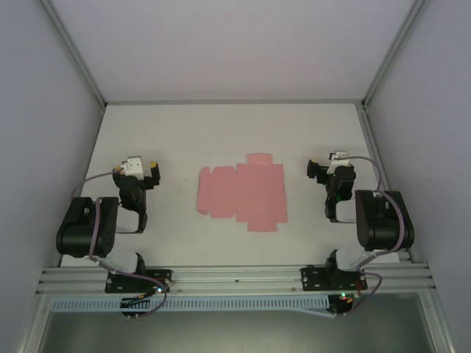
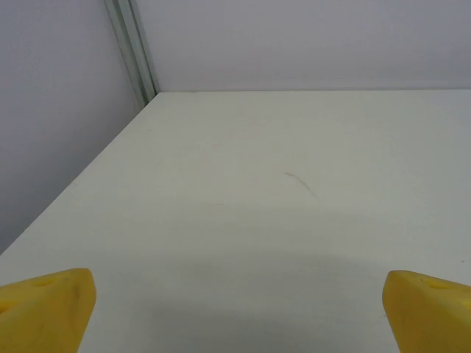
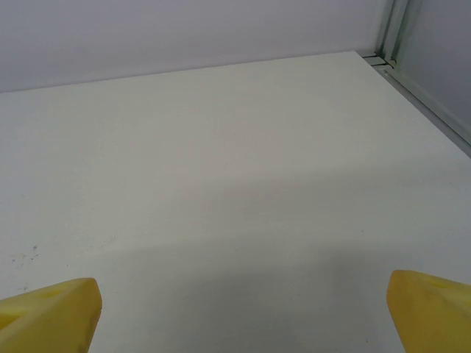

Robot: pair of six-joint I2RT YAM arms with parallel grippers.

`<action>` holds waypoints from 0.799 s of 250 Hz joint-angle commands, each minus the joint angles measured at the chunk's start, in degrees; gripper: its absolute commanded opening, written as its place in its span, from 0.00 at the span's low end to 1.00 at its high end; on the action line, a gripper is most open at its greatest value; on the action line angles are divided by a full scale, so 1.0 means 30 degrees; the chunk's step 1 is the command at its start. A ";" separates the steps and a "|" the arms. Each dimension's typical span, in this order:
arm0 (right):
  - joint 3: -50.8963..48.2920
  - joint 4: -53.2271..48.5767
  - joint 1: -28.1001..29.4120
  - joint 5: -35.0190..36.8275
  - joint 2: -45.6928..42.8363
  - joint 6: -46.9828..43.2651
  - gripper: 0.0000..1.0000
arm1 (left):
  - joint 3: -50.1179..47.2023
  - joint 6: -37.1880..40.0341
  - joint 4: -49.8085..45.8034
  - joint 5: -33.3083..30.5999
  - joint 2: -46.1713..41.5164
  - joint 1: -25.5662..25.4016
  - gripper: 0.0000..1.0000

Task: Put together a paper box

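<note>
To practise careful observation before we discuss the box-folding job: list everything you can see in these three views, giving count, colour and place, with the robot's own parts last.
paper box: one, pink, a flat unfolded sheet lying mid-table between the arms
table: one, white, under everything
frame posts: two, silver, rising from the far corners
rail: one, silver, along the near edge, carrying the arm bases
left arm: one, black, near left
right arm: one, black, near right
left gripper: one, yellow fingertips, open and empty, left of the sheet
right gripper: one, yellow fingertips, open and empty, right of the sheet
</note>
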 commanded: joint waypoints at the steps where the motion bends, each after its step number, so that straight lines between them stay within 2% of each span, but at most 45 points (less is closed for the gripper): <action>1: 0.0007 0.0218 0.0144 0.0009 -0.0131 0.0224 1.00 | 0.0254 -0.0089 0.0483 0.0179 0.0028 0.0080 1.00; 179: 0.0037 0.0223 0.0165 0.0035 -0.0077 0.0249 1.00 | 0.0309 -0.0068 0.0425 0.0191 0.0028 0.0072 1.00; 200: 0.0037 0.0194 0.0155 0.0048 -0.0079 0.0234 1.00 | 0.0428 0.0140 0.0171 0.0808 0.0057 0.0080 1.00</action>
